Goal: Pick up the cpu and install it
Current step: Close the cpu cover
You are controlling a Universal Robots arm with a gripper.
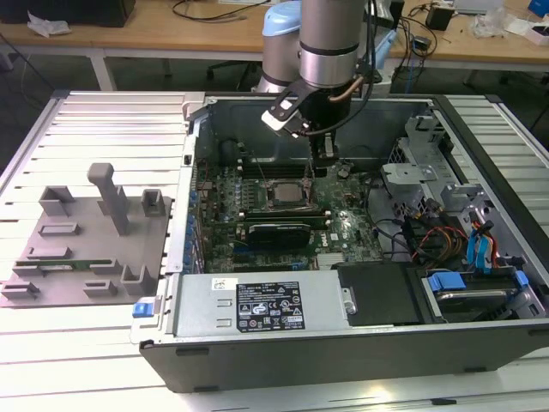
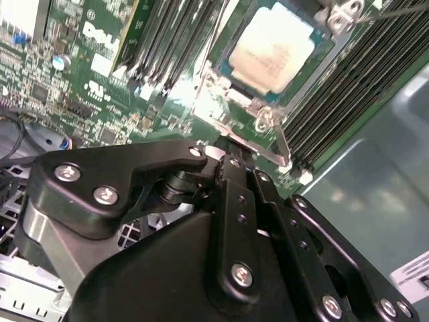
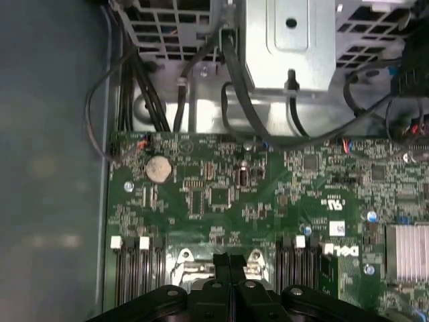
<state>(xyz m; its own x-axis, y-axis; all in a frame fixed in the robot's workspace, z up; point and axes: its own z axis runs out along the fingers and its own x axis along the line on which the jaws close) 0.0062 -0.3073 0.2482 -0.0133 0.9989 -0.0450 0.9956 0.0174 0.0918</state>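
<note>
Second wrist view is showing the cpu lying flat inside the socket, near the middle of the green motherboard, w/ dark memory slots running along both sides of it. Its top is looking pale and silvery, square, w/ faint print too blurred to read. No corner is sitting under a metal clip of the socket frame.

The black gripper is blocking most of the board nearer the camera, and its own linkage is hiding the tips. In the first wrist view the two fingers are pressing side by side w/ no gap, so the jaws are standing together and nothing is showing between them. The gripper is covering most of the socket there.

In the exterior view the gripper is hanging over the middle of the board, just beside the socket, on the side toward the back wall of the case. Whether the tips are touching anything is hard to tell. The cpu is showing as a small pale square in a dark frame. A grey tray is sitting outside the case, well apart, at the exterior view's left.
</note>
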